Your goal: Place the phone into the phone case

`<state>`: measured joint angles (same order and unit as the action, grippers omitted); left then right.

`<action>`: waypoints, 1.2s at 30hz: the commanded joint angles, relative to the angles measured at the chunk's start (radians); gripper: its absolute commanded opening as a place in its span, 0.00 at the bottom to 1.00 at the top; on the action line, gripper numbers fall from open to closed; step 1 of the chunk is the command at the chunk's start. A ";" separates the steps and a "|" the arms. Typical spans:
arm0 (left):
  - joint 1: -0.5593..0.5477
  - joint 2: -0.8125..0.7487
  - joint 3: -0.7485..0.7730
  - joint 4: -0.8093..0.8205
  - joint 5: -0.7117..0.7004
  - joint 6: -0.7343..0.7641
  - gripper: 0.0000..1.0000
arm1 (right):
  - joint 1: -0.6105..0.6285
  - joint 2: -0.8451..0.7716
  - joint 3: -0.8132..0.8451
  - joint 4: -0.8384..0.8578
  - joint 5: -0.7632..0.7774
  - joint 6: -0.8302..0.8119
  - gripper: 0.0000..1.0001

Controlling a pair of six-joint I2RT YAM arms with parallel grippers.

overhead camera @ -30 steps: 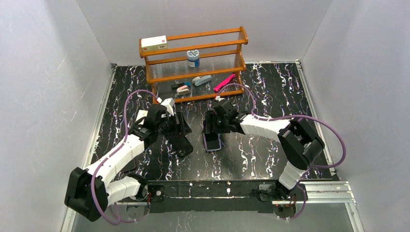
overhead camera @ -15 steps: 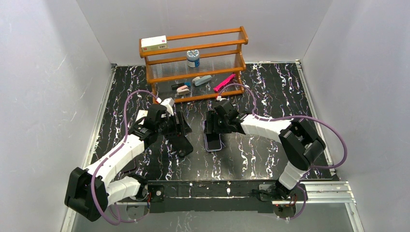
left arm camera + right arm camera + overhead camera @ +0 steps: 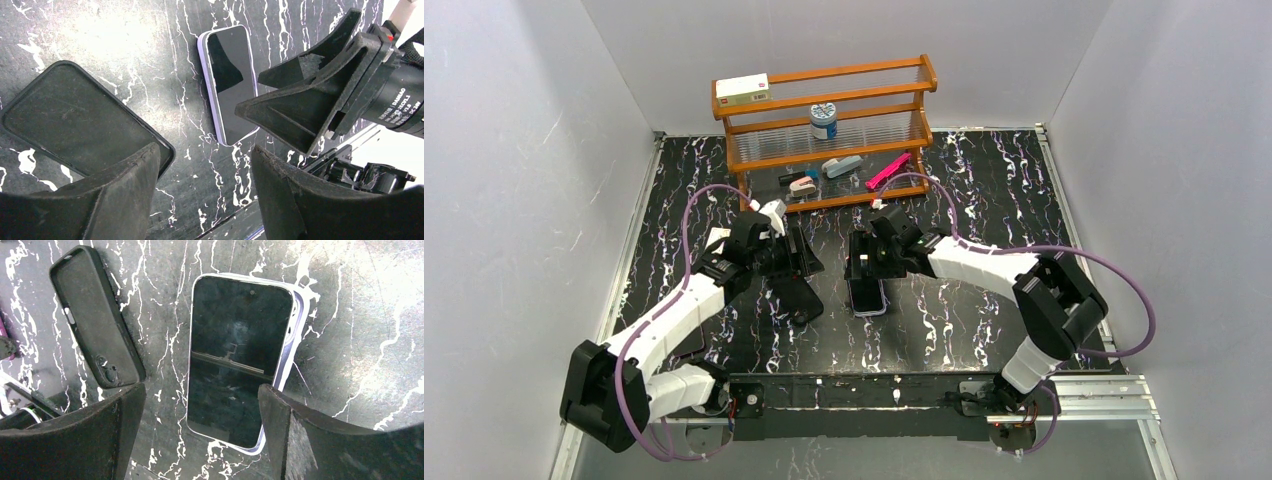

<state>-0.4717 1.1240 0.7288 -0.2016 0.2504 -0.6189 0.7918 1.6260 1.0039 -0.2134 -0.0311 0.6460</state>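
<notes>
The phone point(image 3: 868, 298) lies screen up on the black marbled table, with a glossy dark screen and a pale lavender rim; it also shows in the right wrist view point(image 3: 235, 360) and the left wrist view point(image 3: 230, 82). The phone case point(image 3: 796, 300) is a matte black shell lying open side up just left of it, also seen in the left wrist view point(image 3: 75, 120) and the right wrist view point(image 3: 95, 315). My right gripper point(image 3: 200, 390) is open over the phone, which lies below its fingers. My left gripper point(image 3: 205, 155) is open and empty beside the case's edge.
A wooden rack point(image 3: 824, 140) stands at the back with a white box point(image 3: 742, 89), a tin point(image 3: 823, 121), a stapler and a pink item on its shelves. Grey walls close in on both sides. The two grippers point(image 3: 799, 265) point(image 3: 862, 268) are close together mid-table.
The phone has turned a little straighter under the right gripper. The right arm's elbow has swung to the right. The left gripper has shifted slightly; the case has stayed put.
</notes>
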 commanded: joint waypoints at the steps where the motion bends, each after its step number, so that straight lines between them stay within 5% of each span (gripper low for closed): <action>1: -0.012 0.028 0.045 0.004 0.024 -0.025 0.63 | -0.025 -0.064 -0.010 -0.007 -0.014 -0.028 0.89; 7: -0.065 0.111 0.062 0.054 0.025 -0.064 0.57 | -0.150 -0.122 -0.101 0.051 -0.135 -0.029 0.80; 12: -0.116 0.204 0.092 0.094 0.015 -0.086 0.54 | -0.219 -0.136 -0.197 0.149 -0.264 0.008 0.58; 19: -0.152 0.334 0.116 0.164 0.017 -0.103 0.44 | -0.256 -0.099 -0.251 0.267 -0.340 0.059 0.46; 36: -0.163 0.510 0.097 0.335 0.044 -0.170 0.40 | -0.264 0.008 -0.268 0.373 -0.325 0.084 0.41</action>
<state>-0.6270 1.6081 0.8162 0.1097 0.2932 -0.7788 0.5312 1.6020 0.7380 0.0864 -0.3428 0.7261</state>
